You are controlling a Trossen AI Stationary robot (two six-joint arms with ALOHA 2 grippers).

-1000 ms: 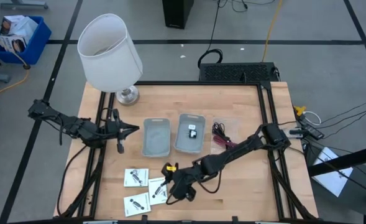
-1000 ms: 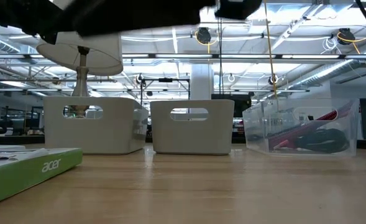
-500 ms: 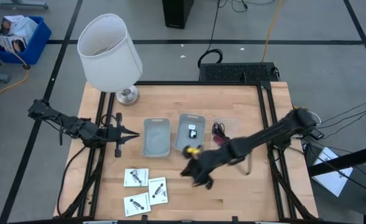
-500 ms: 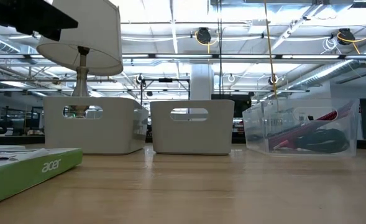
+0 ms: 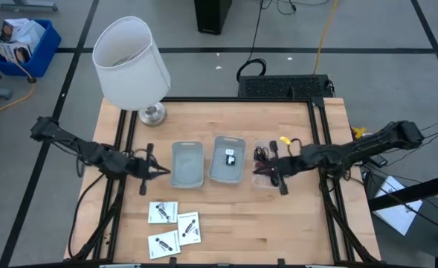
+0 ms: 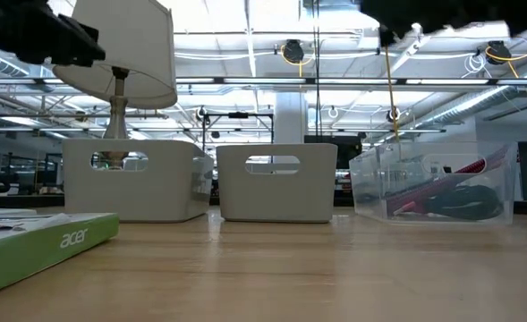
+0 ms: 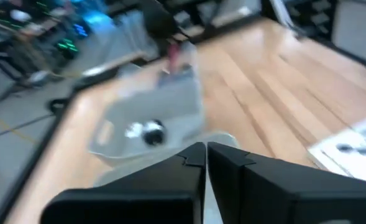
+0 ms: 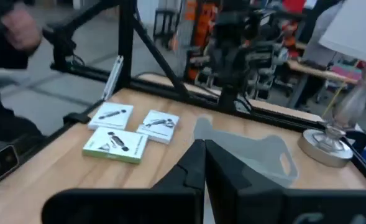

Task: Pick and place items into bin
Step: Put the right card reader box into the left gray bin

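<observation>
Three white square packets point(image 5: 175, 225) lie flat near the table's front edge, also seen in the right wrist view point(image 8: 117, 142). A black and a white cube point(image 5: 230, 157) sit in the middle grey bin point(image 5: 219, 173). The left grey bin point(image 5: 187, 164) stands beside it. A red-and-black cable bundle point(image 6: 442, 199) lies in a clear bin point(image 5: 267, 181). My right gripper point(image 5: 260, 168) hangs shut over that clear bin, its fingers point(image 8: 195, 163) together with nothing between them. My left gripper point(image 5: 166, 171) is shut, just left of the left bin point(image 7: 164, 109).
A big white lamp point(image 5: 131, 63) stands at the table's far left corner, its base point(image 8: 327, 147) behind the bins. Bare wood lies right of the packets, along the front edge. Black frame rails point(image 5: 319, 141) run along both sides of the table.
My right gripper has swung fast from beside the packets toward the table's right and far side, rising, and now hangs shut over the clear bin. The three packets lie where they were. My left gripper has rolled and dipped slightly by the left bin.
</observation>
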